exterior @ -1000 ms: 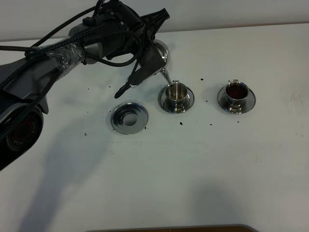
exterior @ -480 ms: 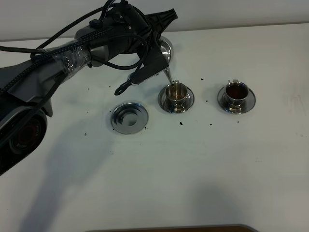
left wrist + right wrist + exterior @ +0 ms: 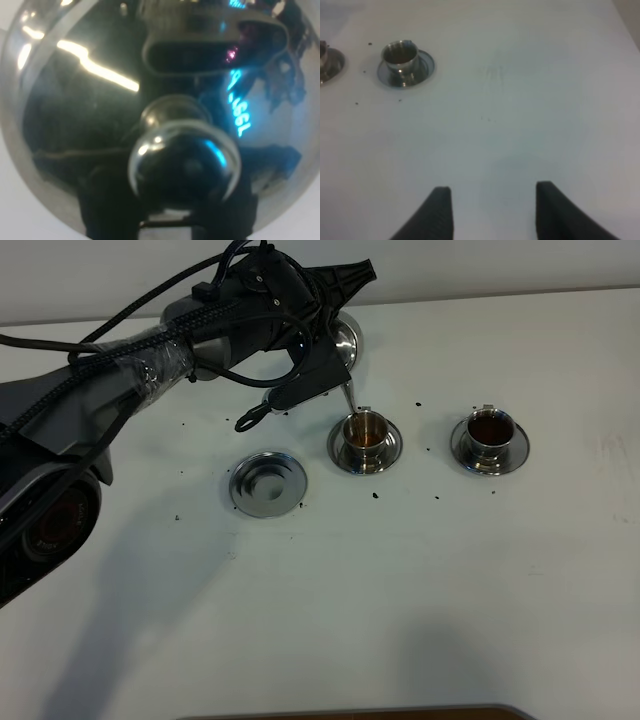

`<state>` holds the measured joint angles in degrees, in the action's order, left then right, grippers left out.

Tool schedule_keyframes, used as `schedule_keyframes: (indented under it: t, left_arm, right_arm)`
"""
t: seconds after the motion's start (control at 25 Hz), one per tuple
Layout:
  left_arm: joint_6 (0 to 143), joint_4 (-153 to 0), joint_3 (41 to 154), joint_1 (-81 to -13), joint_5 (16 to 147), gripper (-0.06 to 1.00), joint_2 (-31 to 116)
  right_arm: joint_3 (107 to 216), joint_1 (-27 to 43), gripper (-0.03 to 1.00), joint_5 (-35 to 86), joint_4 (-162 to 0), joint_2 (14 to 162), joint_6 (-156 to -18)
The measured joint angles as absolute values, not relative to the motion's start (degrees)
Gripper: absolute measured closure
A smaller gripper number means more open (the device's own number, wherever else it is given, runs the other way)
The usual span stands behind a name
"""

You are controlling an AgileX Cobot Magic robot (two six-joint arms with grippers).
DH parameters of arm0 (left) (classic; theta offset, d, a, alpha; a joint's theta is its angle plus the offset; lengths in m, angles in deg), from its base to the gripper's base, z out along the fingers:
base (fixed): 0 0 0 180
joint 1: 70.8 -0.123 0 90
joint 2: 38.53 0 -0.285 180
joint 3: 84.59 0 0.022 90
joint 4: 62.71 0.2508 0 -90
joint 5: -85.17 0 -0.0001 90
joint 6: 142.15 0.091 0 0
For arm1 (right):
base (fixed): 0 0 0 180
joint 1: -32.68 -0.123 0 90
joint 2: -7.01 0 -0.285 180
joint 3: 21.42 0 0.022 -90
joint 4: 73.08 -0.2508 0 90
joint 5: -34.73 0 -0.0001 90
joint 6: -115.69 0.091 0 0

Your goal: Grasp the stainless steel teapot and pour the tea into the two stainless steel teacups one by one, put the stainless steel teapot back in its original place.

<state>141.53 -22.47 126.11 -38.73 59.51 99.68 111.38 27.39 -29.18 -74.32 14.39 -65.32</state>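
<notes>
Watch the pour: the thin curved spout [image 3: 346, 397] of the shiny stainless steel teapot w/ domed, knobbed lid [image 3: 340, 344] hangs just above the rim of the nearer small steel teacup on its round saucer [image 3: 365, 433], and that cup already shows amber liquid, so too much tilt or too long a hold could overfill it and flood the saucer and white worktop [image 3: 420, 570]. Dark specks already dot the worktop near both cups. The pot is tilted toward the cup, held up off the worktop by your left gripper [image 3: 322, 335]; its fingers are closed tight, apparently on the pot's handle, tho the grip itself is hidden behind the arm. A slip there would drop the pot onto the cup. The far teacup [image 3: 489, 437] looks partly filled with dark tea. The empty round steel saucer w/ silver-grey recessed centre [image 3: 266, 483], the pot's home, sits beside the nearer cup. In the left wrist view the mirror-bright lid and ball knob [image 3: 184, 159] fill the frame. Your right gripper [image 3: 492, 212] hovers well apart, fingers spread, holding nothing.
</notes>
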Motion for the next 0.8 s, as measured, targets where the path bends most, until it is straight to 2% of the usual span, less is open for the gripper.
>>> schedule_keyframes:
  t: [0.8]
  left_arm:
    - [143.2, -19.9, 126.1, -38.7, 65.3, 0.69, 99.7]
  right_arm:
    - [111.4, 27.4, 0.58, -29.2, -74.3, 14.4, -65.3]
